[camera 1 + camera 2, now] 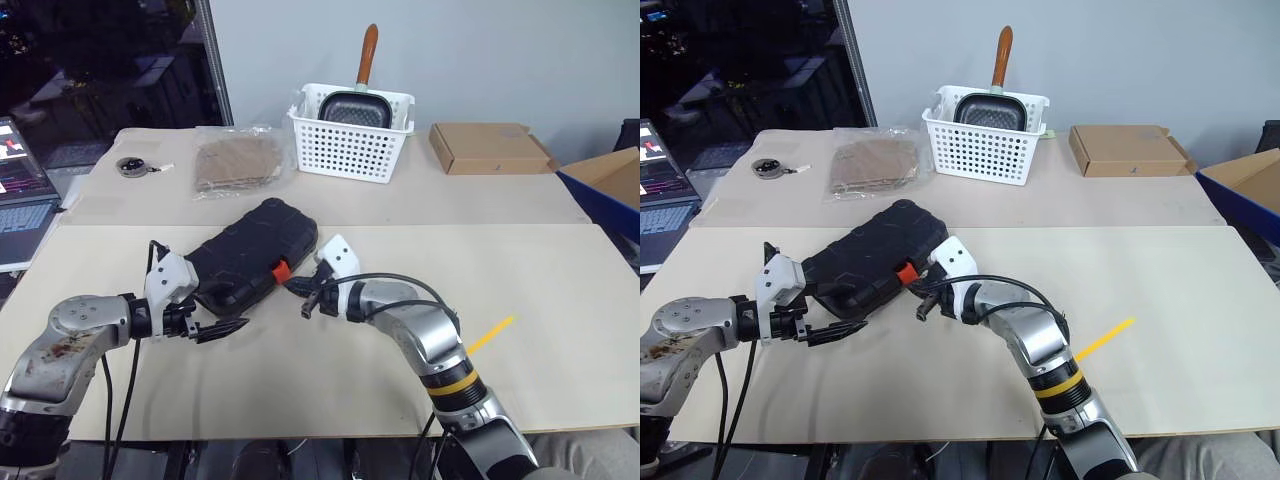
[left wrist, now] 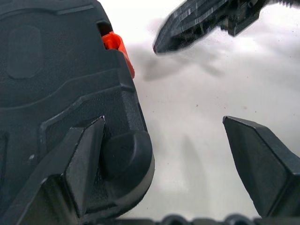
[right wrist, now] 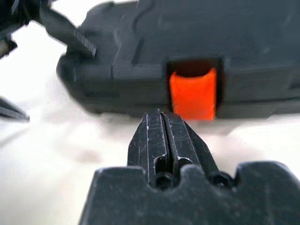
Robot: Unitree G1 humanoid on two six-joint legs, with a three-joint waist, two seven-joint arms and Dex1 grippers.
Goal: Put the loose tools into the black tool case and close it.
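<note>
Right gripper point(image 3: 161, 123) is sitting with its two fingers pressed flat together, pinching nothing, tips pointing straight at the orange latch point(image 3: 192, 93) on the front edge of the black tool case point(image 1: 250, 252); the latch is lying just beyond and slightly to one side of the tips, near but I can't tell if touching. Case is lying shut on the pale table point(image 1: 420, 330), long axis running diagonally from near the left gripper up and away toward the basket side, latch edge facing the right arm. Right arm is reaching in across the front, forearm bent, gripper roughly level. Left gripper point(image 1: 215, 328) is holding its fingers spread wide, one finger point(image 2: 79, 159) against the case's near rounded corner, the other out over bare table, bracing by the look of it. Right one is nearer the latch, so I'd judge the latch press falls to it. No loose tools lying on the table near the case.
</note>
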